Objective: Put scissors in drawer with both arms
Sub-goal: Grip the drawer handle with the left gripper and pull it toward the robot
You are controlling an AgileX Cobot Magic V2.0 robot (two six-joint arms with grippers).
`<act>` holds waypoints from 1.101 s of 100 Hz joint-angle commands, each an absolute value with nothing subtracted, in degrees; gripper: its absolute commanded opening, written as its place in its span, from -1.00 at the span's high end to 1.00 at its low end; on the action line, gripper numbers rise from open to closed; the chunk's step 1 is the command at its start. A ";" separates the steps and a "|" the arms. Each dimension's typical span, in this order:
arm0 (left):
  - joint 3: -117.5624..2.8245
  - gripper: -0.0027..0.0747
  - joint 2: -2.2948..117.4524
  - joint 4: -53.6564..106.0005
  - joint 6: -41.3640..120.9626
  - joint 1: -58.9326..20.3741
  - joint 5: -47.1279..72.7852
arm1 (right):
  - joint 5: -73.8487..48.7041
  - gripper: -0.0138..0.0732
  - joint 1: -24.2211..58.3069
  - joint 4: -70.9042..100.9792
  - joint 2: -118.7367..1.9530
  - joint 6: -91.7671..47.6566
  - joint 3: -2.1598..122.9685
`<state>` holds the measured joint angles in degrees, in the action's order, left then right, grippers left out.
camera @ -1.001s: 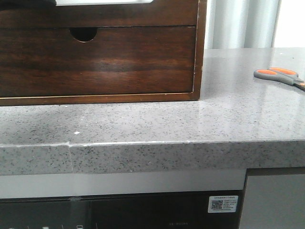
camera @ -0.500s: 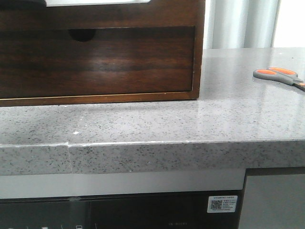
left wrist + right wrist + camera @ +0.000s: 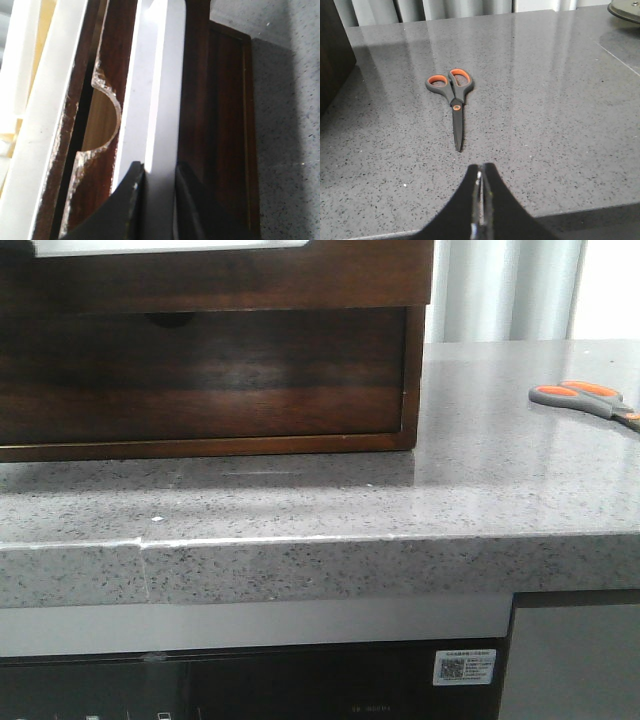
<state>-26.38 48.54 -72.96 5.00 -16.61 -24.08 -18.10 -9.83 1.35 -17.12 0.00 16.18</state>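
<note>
The scissors (image 3: pixel 585 398) lie flat on the grey countertop at the far right, orange-lined loops to the left. In the right wrist view the scissors (image 3: pixel 452 92) point their blades toward my right gripper (image 3: pixel 481 170), which is shut and empty a short way from the blade tip. The drawer (image 3: pixel 220 275) is at the top left of the front view, its plain brown front pulled out over the notched front below. My left gripper (image 3: pixel 157 172) is shut on the drawer's white top edge (image 3: pixel 157 90), beside its brown front (image 3: pixel 215 125). Only part of my left gripper shows in the front view, at the top left edge.
The wooden cabinet (image 3: pixel 418 350) stands on the countertop (image 3: pixel 300 500) at the left; its lower notched drawer front (image 3: pixel 200 370) is shut. The counter's front edge (image 3: pixel 300 570) has a dark appliance below. A dark round object (image 3: pixel 625 10) sits far off beside the scissors.
The upper drawer has slid out toward the camera and now hides nearly all of the half-round notch below it. The scissors have not moved.
</note>
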 commanded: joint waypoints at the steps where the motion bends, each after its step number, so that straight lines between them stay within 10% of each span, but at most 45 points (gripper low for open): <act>1: -27.44 0.92 45.27 -70.47 2.15 -16.75 -25.32 | -13.39 0.90 -10.15 1.27 -18.14 0.00 17.72; 59: -25.76 0.89 40.62 -77.74 -5.25 -16.75 -25.83 | -13.39 0.90 -10.15 1.27 -18.14 0.00 17.72; 85: -25.76 0.13 40.62 -77.74 -5.25 -16.75 -25.83 | -13.63 0.90 -10.15 1.27 -18.14 0.00 17.72; 110: -25.67 0.10 39.52 -77.74 -7.28 -16.75 -28.27 | -13.63 0.90 -10.15 1.27 -18.14 0.00 17.72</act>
<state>-23.74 40.27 -81.44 -5.12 -16.61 -25.83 -18.10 -9.83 1.35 -17.12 0.00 16.18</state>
